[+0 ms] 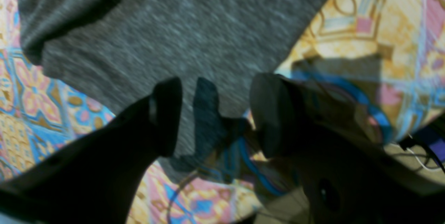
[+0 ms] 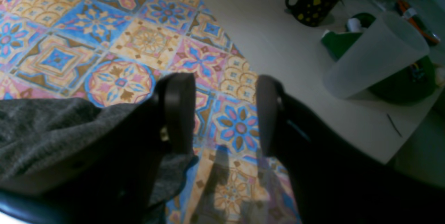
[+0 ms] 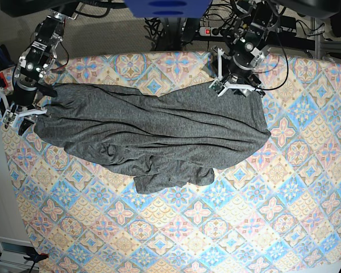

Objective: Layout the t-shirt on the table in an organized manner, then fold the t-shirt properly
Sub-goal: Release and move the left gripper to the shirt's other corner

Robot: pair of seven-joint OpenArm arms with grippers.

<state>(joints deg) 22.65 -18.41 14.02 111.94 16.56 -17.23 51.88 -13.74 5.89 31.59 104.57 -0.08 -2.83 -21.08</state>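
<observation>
T-shirt point(image 3: 153, 128) sprawls rumpled — table point(image 3: 273, 227) beneath.

Lying spread wide but rumpled across the far half of the table point(image 3: 176, 233): the t-shirt point(image 3: 159, 131), dark heather-grey, plain knit, creased in long diagonal folds. Bunching into a thick wad at its near middle edge. Reaching almost to the table's left edge. Covering only part of the pastel cloth, tiled in blue, pink, cream and orange medallions.
</observation>
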